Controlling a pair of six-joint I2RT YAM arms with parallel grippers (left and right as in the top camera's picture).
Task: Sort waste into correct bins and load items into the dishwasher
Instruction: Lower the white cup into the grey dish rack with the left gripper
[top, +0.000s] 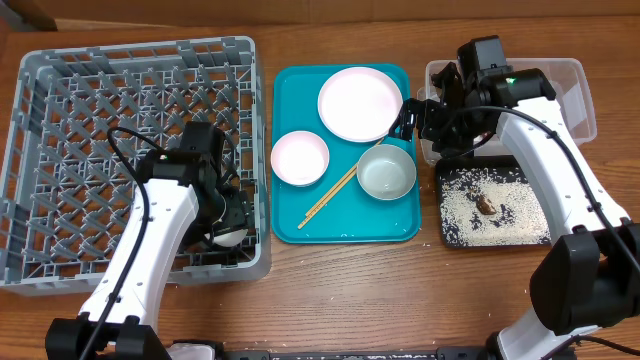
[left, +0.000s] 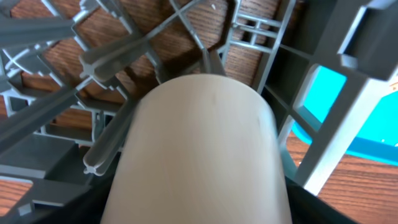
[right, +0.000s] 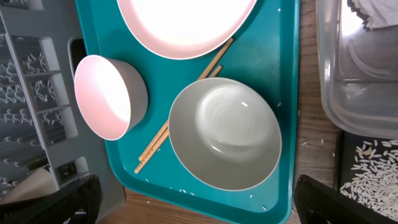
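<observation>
A white cup (left: 199, 155) lies between my left gripper's (top: 226, 226) fingers in the near right corner of the grey dishwasher rack (top: 100, 120). The cup fills the left wrist view and hides whether the pads touch it. My right gripper (right: 202, 205) hangs open above the teal tray (top: 300, 80), over the pale grey bowl (right: 224, 134), holding nothing. On that tray also sit the pink plate (top: 360, 103), the small pink bowl (top: 300, 158) and two chopsticks (top: 330, 197). The clear tub (top: 570, 90) holds white tissue (right: 373, 12). Rice and a brown scrap (top: 485, 204) lie in the black tray (top: 530, 235).
Rack pegs (left: 106, 56) and a latticed side wall crowd round the cup. A few rice grains (right: 186, 191) dot the teal tray's near edge. Bare wooden table (top: 380, 290) runs along the front.
</observation>
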